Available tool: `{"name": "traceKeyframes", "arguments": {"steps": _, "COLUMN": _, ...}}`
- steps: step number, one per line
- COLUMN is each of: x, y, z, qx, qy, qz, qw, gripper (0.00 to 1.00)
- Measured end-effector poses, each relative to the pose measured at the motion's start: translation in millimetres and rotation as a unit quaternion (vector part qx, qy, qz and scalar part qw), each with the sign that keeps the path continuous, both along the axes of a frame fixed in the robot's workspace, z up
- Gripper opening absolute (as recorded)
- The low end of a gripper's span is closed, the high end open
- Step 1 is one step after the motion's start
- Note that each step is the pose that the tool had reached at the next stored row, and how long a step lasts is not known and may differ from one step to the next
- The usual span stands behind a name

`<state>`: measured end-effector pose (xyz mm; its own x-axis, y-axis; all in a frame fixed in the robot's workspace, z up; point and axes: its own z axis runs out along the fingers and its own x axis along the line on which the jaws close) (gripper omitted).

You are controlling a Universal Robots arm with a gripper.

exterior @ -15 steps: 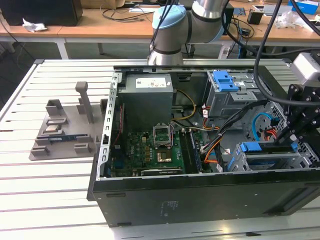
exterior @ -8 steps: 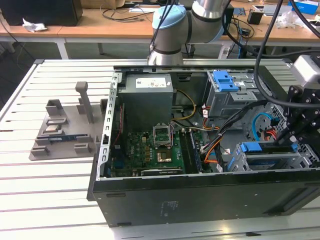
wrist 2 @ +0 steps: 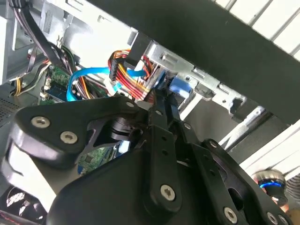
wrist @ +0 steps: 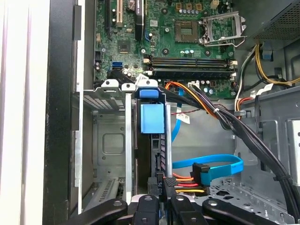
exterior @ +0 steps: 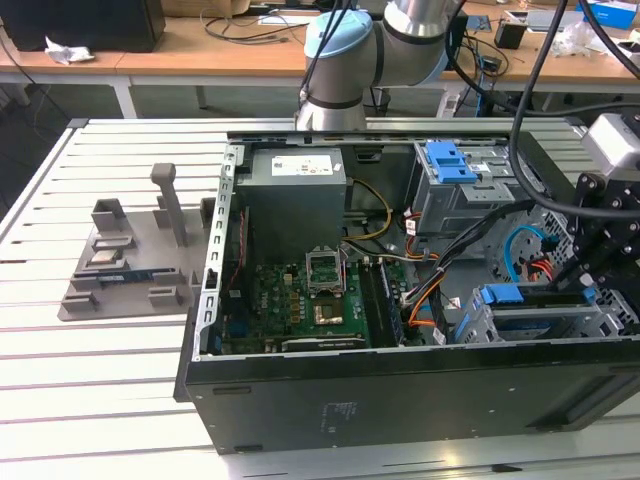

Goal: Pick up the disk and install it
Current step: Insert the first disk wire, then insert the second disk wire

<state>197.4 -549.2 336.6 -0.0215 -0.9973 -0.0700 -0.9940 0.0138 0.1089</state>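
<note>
The disk (wrist: 157,154) stands on edge in a slot of the metal drive cage (wrist: 110,140), inside the open computer case. A blue carrier tab (wrist: 152,119) sits on its far end. In the exterior view the disk (exterior: 530,298) lies in the cage at the case's right front corner. My gripper (wrist: 160,185) is at the disk's near end, with its black fingers closed together. In the second wrist view the gripper (wrist 2: 161,101) reaches down to the blue carrier (wrist 2: 178,88). The gripper (exterior: 588,288) hangs low over the cage in the exterior view.
Orange and black power wires (wrist: 197,96) and a blue data cable (wrist: 215,166) run beside the cage. The motherboard (exterior: 300,300) and power supply (exterior: 295,190) fill the case. A second cage with a blue latch (exterior: 450,160) stands behind. A grey holder block (exterior: 130,260) lies on the exterior view's left.
</note>
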Motion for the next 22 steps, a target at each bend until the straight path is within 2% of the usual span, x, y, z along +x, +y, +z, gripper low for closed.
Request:
{"name": "traceKeyframes", "arguments": {"steps": 1, "x": 0.0, "y": 0.0, "z": 0.0, "qx": 0.0000, "qy": 0.0001, "qz": 0.000, "qw": 1.0000, "gripper": 0.18}}
{"name": "traceKeyframes", "arguments": {"steps": 2, "x": -0.1, "y": 0.0, "z": 0.3, "qx": -0.0003, "qy": 0.0000, "qz": 0.000, "qw": 1.0000, "gripper": 0.24}}
{"name": "traceKeyframes", "arguments": {"steps": 3, "x": -0.2, "y": -0.1, "z": 3.7, "qx": -0.0004, "qy": 0.0000, "qz": 0.000, "qw": 1.0000, "gripper": 0.24}}
{"name": "traceKeyframes", "arguments": {"steps": 4, "x": -0.2, "y": 0.3, "z": 11.3, "qx": -0.0004, "qy": 0.0000, "qz": 0.000, "qw": 1.0000, "gripper": 0.24}}
{"name": "traceKeyframes", "arguments": {"steps": 5, "x": -0.3, "y": 1.0, "z": 13.7, "qx": -0.0002, "qy": 0.0000, "qz": 0.000, "qw": 1.0000, "gripper": 0.24}}
{"name": "traceKeyframes", "arguments": {"steps": 6, "x": -0.2, "y": 1.5, "z": 14.9, "qx": -0.0004, "qy": 0.0000, "qz": 0.000, "qw": 1.0000, "gripper": 0.22}}
{"name": "traceKeyframes", "arguments": {"steps": 7, "x": -0.2, "y": 1.5, "z": 16.4, "qx": -0.0004, "qy": 0.0000, "qz": 0.000, "qw": 1.0000, "gripper": 0.16}}
{"name": "traceKeyframes", "arguments": {"steps": 8, "x": -0.2, "y": 1.6, "z": 19.9, "qx": -0.0004, "qy": 0.0000, "qz": 0.000, "qw": 1.0000, "gripper": 0.16}}
{"name": "traceKeyframes", "arguments": {"steps": 9, "x": -0.2, "y": 1.9, "z": 25.0, "qx": -0.0004, "qy": 0.0000, "qz": 0.000, "qw": 1.0000, "gripper": 0.11}}
{"name": "traceKeyframes", "arguments": {"steps": 11, "x": -0.2, "y": 2.5, "z": 34.5, "qx": -0.0003, "qy": 0.0000, "qz": 0.000, "qw": 1.0000, "gripper": 0.11}}
{"name": "traceKeyframes", "arguments": {"steps": 12, "x": -0.2, "y": 2.6, "z": 36.4, "qx": -0.0004, "qy": 0.0000, "qz": 0.000, "qw": 1.0000, "gripper": 0.11}}
{"name": "traceKeyframes", "arguments": {"steps": 22, "x": -0.2, "y": 2.6, "z": 37.2, "qx": -0.0002, "qy": 0.0000, "qz": 0.000, "qw": 1.0000, "gripper": 0.11}}
